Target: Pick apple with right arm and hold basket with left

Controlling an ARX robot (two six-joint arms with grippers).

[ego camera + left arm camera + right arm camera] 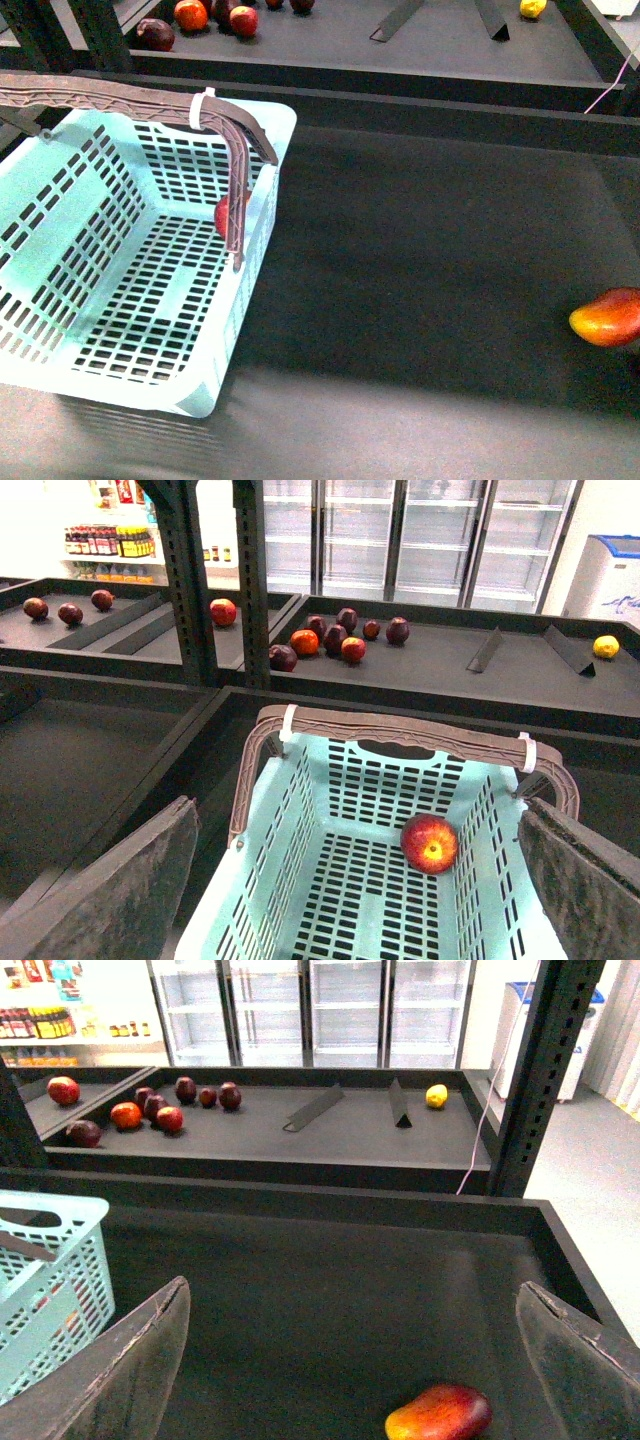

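The pale aqua basket (120, 270) stands at the left of the dark tray, its brown handle (120, 100) raised, with a white zip tie. The red apple (430, 842) lies inside the basket against one side wall; in the front view the apple (222, 215) is mostly hidden behind the handle. My left gripper (355, 810) is open above the basket (300, 880), one finger (110, 890) to each side of it, holding nothing. My right gripper (352, 1290) is open and empty over the dark tray floor. Neither gripper shows in the front view.
An elongated orange-red mango-like fruit (608, 317) lies at the tray's right edge, close under my right gripper (440, 1412). A raised rim (420, 105) separates the rear shelf, which holds several red and dark fruits (330, 640) and a yellow fruit (436, 1095). Dark posts (540, 1070) stand at the corners.
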